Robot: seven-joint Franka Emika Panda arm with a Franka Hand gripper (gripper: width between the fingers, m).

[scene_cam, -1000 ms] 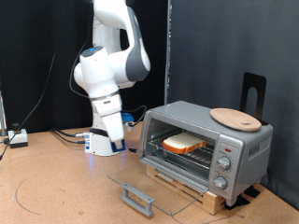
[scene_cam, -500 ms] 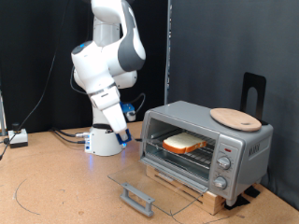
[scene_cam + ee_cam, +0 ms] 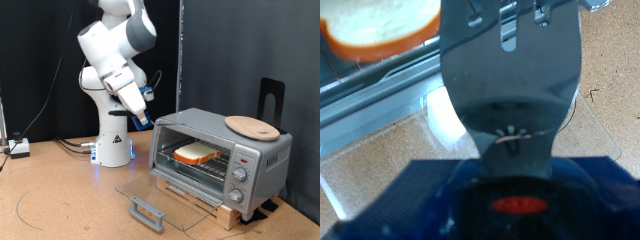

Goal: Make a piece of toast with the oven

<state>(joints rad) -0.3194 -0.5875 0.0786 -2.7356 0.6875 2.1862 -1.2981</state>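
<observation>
Exterior view: the white robot arm (image 3: 112,70) towers at the oven's left, elbow bent, with the claw (image 3: 143,119) hanging in the air just above and left of the oven's top corner. From this side I cannot tell how far its fingers are spread, and the wrist view is too close and blurred to settle it; a slotted spatula shows between them. The oven (image 3: 222,155) sits on the tabletop (image 3: 60,200) with its glass door (image 3: 165,197) dropped flat in front. The piece of toast (image 3: 197,153) lies on the wire rack inside. A round wooden plate (image 3: 251,126) rests on the oven's roof.
</observation>
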